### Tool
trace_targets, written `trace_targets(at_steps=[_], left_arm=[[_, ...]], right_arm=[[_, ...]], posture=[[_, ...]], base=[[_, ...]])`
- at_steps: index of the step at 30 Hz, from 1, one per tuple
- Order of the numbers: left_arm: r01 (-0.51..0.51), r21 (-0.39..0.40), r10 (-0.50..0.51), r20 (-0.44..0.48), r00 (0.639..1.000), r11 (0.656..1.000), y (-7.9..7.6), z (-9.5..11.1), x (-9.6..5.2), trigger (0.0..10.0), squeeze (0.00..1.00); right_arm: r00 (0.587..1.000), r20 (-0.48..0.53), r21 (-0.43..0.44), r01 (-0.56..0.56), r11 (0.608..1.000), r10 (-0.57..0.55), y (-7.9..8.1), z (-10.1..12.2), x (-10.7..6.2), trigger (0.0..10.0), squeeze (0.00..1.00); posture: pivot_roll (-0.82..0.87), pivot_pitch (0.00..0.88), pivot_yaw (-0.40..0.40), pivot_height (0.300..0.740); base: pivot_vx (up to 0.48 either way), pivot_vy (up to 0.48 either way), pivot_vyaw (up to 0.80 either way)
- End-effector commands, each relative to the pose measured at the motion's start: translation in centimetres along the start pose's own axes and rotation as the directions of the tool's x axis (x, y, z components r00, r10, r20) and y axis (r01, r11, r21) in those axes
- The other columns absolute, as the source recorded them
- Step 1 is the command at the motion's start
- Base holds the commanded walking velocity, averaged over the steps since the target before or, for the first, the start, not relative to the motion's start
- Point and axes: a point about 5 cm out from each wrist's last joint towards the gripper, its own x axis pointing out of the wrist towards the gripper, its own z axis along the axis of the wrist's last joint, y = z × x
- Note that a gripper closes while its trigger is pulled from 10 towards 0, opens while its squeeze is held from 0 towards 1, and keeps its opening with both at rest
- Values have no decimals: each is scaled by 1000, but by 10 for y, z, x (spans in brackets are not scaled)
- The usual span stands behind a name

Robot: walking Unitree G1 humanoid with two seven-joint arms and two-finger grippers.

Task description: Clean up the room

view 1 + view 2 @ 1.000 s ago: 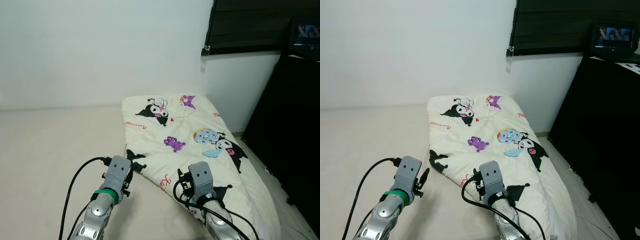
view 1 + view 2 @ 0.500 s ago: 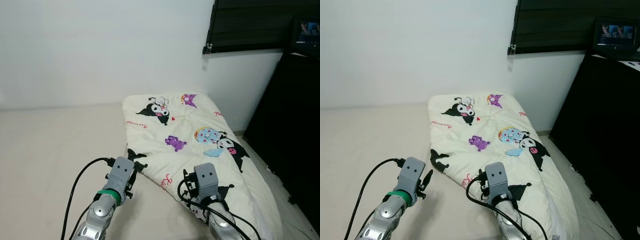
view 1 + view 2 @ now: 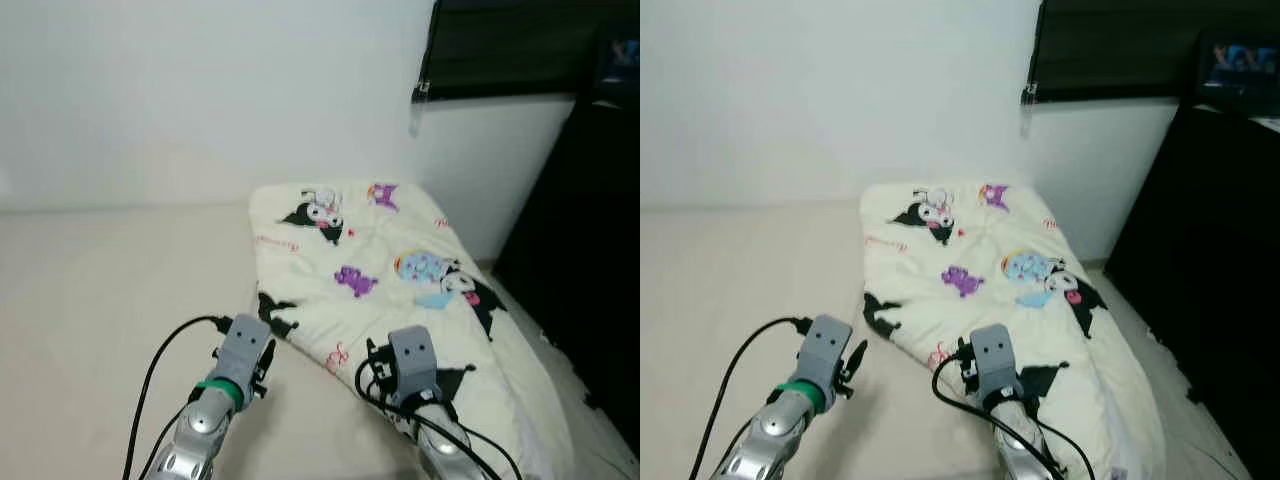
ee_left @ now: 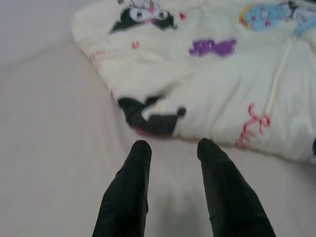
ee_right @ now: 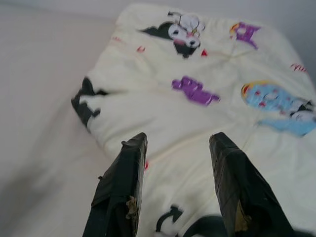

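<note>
Black fingers of the left gripper (image 4: pixel 170 148) stand apart over the beige mattress (image 3: pixel 90 300), just short of the cream cartoon-print quilt (image 3: pixel 400 290). Right gripper (image 5: pixel 177 143), fingers likewise apart, hovers above the quilt, apparently not touching.

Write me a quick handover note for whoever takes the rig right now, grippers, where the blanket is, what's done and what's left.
Left gripper: open, holding nothing, over the bare bed sheet just short of the blanket's near edge.
Right gripper: open, holding nothing, above the blanket, not gripping it.
Cartoon-print blanket: lies bunched on the robot's right side of the bed, reaching from near the white wall toward the robot, its right edge hanging off beside the dark cabinet.
Done: both arms brought up to the blanket.
Left: grasp the blanket and straighten or fold it; nothing is gripped yet.
</note>
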Motion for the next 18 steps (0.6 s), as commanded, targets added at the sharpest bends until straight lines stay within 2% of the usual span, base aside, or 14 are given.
trace_targets(at_steps=[1, 6, 10, 13, 18], left_arm=[[11, 6, -11, -44, 999, 1000, -2, -10, -3, 10000, 0], [12, 7, -12, -43, 999, 1000, -2, -10, -3, 10000, 0], [13, 8, -13, -43, 999, 1000, -2, -10, -3, 10000, 0], [17, 11, -17, -42, 999, 1000, -2, -9, -3, 10000, 0], [22, 13, -21, -42, 999, 1000, -2, -9, -3, 10000, 0]], right_arm=[[999, -32, 9, 6, 1000, -5, 1, -7, -4, 10000, 0], [999, -30, 23, 16, 1000, -16, -1, -7, -4, 10000, 0], [999, -38, 40, 36, 999, -34, -4, -8, -4, 10000, 0], [996, -46, 63, 83, 995, -80, -13, -9, -6, 10000, 0], [995, -45, 55, 93, 994, -91, -16, -9, -7, 10000, 0]], posture=[[-125, 27, 80, 615], [-126, 24, 81, 595], [-126, 24, 81, 595], [-130, 21, 88, 595], [-132, 20, 88, 595]], base=[[0, 0, 0], [0, 0, 0], [0, 0, 0], [0, 0, 0], [0, 0, 0]])
